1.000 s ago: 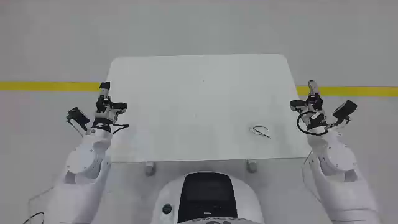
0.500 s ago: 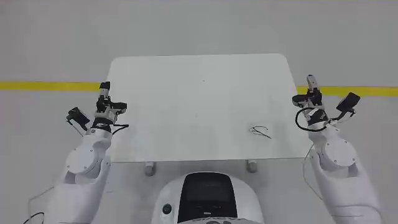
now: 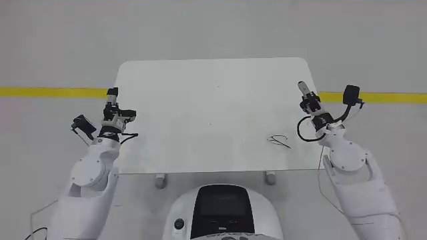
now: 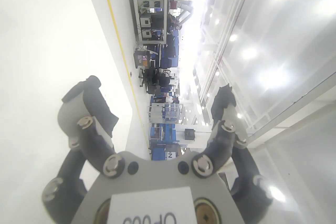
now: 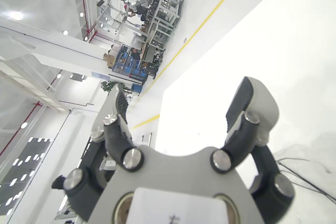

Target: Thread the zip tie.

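A thin black zip tie [image 3: 279,141] lies curled on the white table [image 3: 213,107], near the front right part. My right gripper [image 3: 303,88] hovers over the table's right edge, a little beyond and to the right of the tie. In the right wrist view it [image 5: 181,99] is open with nothing between its fingers, and part of the tie [image 5: 302,175] lies on the table beside it. My left gripper [image 3: 112,93] sits at the table's left edge. The left wrist view shows it [image 4: 160,93] open and empty.
Yellow floor lines [image 3: 40,92] run behind and beside the table. The table top is otherwise bare white. Shelving and workstations [image 4: 152,17] stand far off in the room.
My right arm has swung leftward from outside the table's right edge to above that edge, closer to the zip tie. The left arm has kept still.
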Robot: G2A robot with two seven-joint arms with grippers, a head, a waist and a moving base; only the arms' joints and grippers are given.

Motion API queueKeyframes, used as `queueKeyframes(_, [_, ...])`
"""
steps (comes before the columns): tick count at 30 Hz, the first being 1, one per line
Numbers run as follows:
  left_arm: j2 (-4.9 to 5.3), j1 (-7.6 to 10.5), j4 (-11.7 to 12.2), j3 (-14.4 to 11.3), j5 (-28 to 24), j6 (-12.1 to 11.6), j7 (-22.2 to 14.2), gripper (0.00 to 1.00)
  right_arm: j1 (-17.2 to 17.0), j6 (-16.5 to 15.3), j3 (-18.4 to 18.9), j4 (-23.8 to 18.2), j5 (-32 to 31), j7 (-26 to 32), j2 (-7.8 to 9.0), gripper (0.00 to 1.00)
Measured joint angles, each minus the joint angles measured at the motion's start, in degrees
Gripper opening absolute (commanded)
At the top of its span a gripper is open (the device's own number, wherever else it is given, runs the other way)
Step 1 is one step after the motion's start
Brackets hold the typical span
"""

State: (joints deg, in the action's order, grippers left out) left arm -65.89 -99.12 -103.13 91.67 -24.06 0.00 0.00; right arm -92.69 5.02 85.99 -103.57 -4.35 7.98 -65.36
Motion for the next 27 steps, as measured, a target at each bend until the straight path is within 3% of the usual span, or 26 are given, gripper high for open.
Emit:
queueKeyframes(11, [0.00, 0.00, 0.0, 0.0, 0.0, 0.0, 0.0, 1.00, 0.9, 0.0, 0.3, -0.4, -1.9, 1.4, 0.27, 1.00])
queueKeyframes(19, [0.00, 0.00, 0.0, 0.0, 0.0, 0.0, 0.0, 1.00, 4.6, 4.3, 1.4, -0.5, -24.5, 12.6, 1.90, 1.00])
queueKeyframes(24, [0.00, 0.00, 0.0, 0.0, 0.0, 0.0, 0.0, 1.00, 7.1, 3.0, -1.4, 1.6, -38.8, 21.9, 2.74, 1.00])
queueKeyframes(27, [0.00, 0.00, 0.0, 0.0, 0.0, 0.0, 0.0, 1.00, 7.8, 3.3, -2.4, 2.5, -42.0, 23.9, 2.79, 1.00])
